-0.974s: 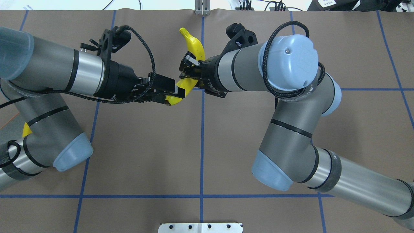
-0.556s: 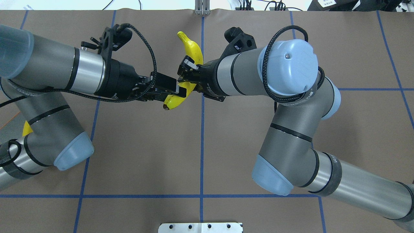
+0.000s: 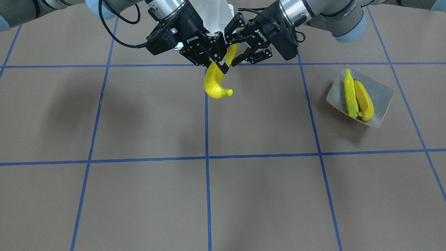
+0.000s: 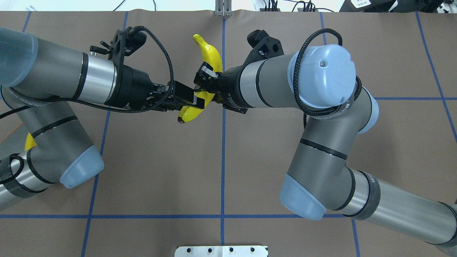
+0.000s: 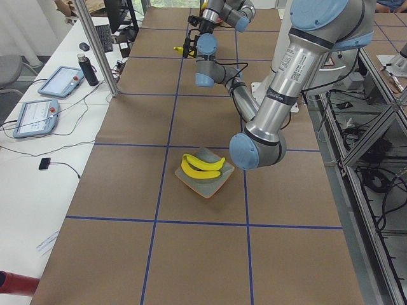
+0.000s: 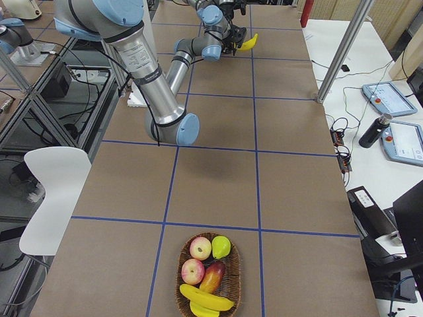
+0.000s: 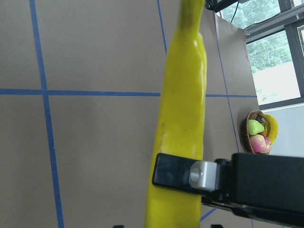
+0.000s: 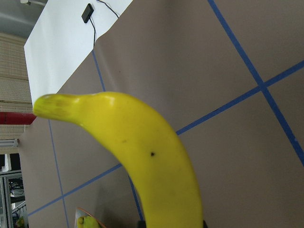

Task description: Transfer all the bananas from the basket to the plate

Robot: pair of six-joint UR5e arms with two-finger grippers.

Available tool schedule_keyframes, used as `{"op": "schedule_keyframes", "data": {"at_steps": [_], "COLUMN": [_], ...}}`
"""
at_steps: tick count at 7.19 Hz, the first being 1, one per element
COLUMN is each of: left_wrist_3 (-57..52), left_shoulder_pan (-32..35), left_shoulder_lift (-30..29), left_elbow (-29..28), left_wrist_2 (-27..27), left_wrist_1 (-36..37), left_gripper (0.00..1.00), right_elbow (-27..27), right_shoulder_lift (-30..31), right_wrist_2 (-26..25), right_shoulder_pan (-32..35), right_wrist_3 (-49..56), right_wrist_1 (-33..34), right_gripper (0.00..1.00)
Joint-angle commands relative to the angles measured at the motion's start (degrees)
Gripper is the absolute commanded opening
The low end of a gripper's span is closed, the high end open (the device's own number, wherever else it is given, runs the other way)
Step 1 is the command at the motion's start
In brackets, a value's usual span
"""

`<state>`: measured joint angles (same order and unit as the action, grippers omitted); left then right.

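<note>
**Mid-air hand-over between the two arms, above the table (image 3: 139, 115) and close to the robot's base.** The right gripper (image 3: 217, 62) is clenched on the middle of one banana (image 3: 213, 82). The fruit hangs clear of the surface with its stem end pointing away from the robot. The left gripper (image 3: 237, 43) has its jaws set to either side of the opposite, robot-ward end. Those jaws are merely straddling, not yet clamped; the left wrist view shows the near finger (image 7: 183, 172) lying across the fruit. The pass is judged necessary because source and goal sit at opposite ends of the table. The basket (image 6: 178, 282) lies toward the robot's right and the plate (image 3: 382, 93) toward its left, each apparently convenient to one arm only. The front and left side views each give both grippers and the plate together, with two bananas (image 3: 364, 101) lying side by side in the dish, but they omit the basket. The right side and left wrist views both show the basket's contents: at least one banana beside apples (image 6: 193, 271) and a pear (image 6: 221, 247). The overhead view shows the two grippers overlapping along the fruit, yet neither container is legible there. The right wrist view adds the greenish stem, unobstructed.
</note>
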<state>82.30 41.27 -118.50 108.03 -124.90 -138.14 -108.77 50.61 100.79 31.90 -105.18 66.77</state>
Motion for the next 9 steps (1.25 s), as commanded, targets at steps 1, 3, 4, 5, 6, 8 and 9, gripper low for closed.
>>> {"op": "schedule_keyframes", "data": {"at_steps": [1,3,4,5,6,8,9], "left_wrist_3": [-0.21,-0.13,-0.21,-0.30,-0.30,-0.30,-0.30], "left_shoulder_pan": [0.04,0.04,0.21,0.47,1.17,4.93,6.61], "left_shoulder_lift": [0.11,0.46,0.81,1.42,4.56,16.40,23.07], "left_elbow": [-0.01,-0.10,-0.18,-0.10,0.69,5.42,6.92], "left_wrist_2": [0.01,0.01,0.01,0.01,0.01,0.01,0.01], "left_wrist_1": [-0.90,-0.91,-0.82,-0.73,-0.82,-0.82,-0.82], "left_gripper": [0.00,0.00,0.00,0.00,0.00,0.00,0.00], "right_elbow": [-0.04,-0.47,-2.13,-3.45,-3.55,-3.64,-3.73], "right_shoulder_lift": [0.28,0.11,0.63,0.90,2.55,8.69,12.29], "right_wrist_2": [0.02,-2.43,-1.92,-0.70,1.93,4.31,5.11], "right_shoulder_pan": [0.00,0.00,1.48,4.37,7.53,12.37,14.40], "right_wrist_3": [0.33,4.17,6.11,6.39,6.39,7.70,11.28], "right_wrist_1": [-0.06,-0.06,0.02,0.20,0.46,0.73,2.03], "right_gripper": [0.26,1.00,1.00,1.00,1.00,1.00,1.00]}}
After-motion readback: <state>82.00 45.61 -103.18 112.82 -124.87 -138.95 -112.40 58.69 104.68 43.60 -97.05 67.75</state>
